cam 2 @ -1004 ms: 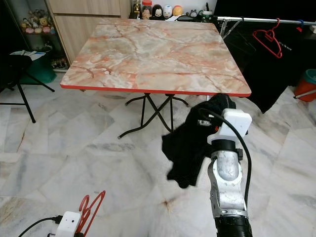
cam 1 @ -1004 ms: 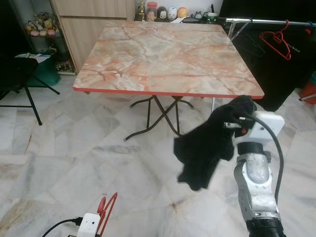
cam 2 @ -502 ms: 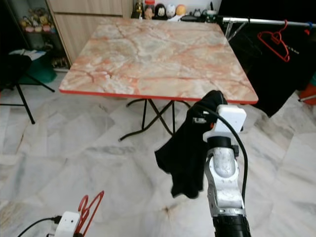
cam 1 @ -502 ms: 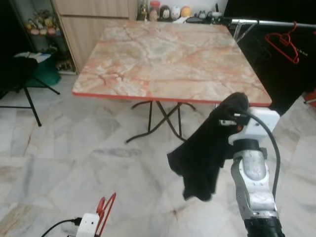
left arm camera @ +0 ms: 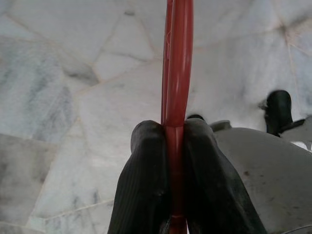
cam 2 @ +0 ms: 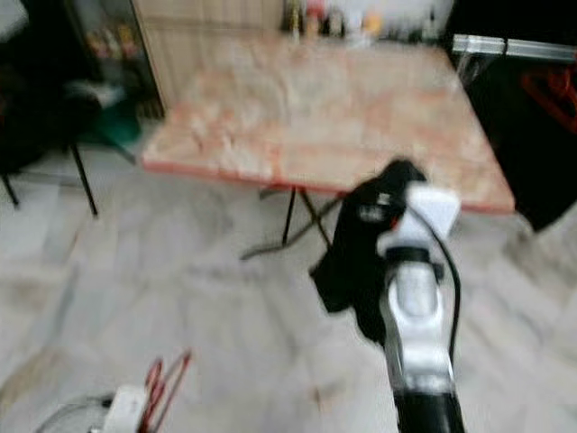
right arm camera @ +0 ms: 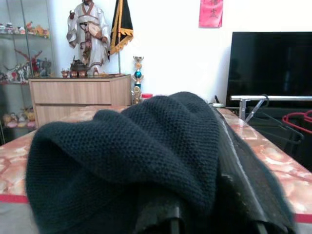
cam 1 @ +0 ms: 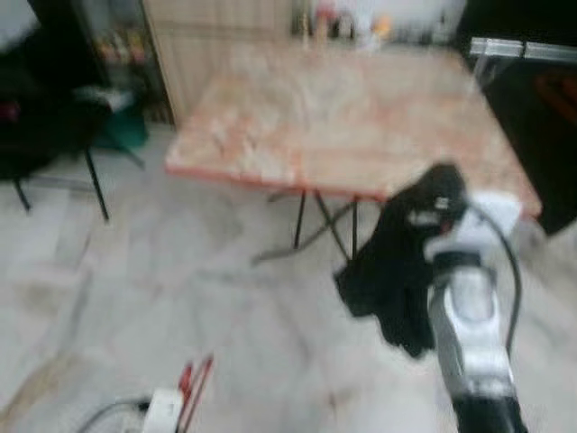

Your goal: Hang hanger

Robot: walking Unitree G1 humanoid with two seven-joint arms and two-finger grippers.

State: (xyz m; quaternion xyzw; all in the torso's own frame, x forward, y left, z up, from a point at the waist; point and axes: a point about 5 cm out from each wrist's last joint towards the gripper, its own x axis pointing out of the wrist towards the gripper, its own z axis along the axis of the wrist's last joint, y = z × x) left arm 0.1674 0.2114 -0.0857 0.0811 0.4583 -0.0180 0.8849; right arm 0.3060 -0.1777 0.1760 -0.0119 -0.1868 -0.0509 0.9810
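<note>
So we've got the red hanger (left arm camera: pixel 176 73) pinched right between the two black fingers (left arm camera: pixel 146 185) of our left gripper (left arm camera: pixel 174 141), closed tight on it. It's a thin, smooth plastic bar with a bit of shine, running straight out from between the ribbed rubbery pads. In the head views the same hanger shows low on the near left, just a red loop (cam 1: pixel 194 390) poking up beside the white wrist housing, over the pale marble floor (cam 1: pixel 180 298) with its grey veining.

Our right gripper (cam 1: pixel 433 194) is raised in front of us on the right with a black knit garment (right arm camera: pixel 131 146) draped over it. The fabric is a chunky, nubbly knit, bunched in soft folds and hanging down in a limp clump toward the floor. It covers the fingers, so we can't tell whether those jaws are open or closed.

The head views are pretty blurry. Still, just beyond the garment there's a square table (cam 1: pixel 361 117) with a pinkish-orange marbled top, a red edge and thin dark folding legs. At the far right a silvery metal rail (cam 2: pixel 514 47) runs across in front of something dark, with a second red hanger (right arm camera: pixel 297 119) near it. The right wrist view shows a wooden cabinet (right arm camera: pixel 78 97) against the white wall, a robed figurine (right arm camera: pixel 90 34) on top, and a black TV screen (right arm camera: pixel 270 63).
</note>
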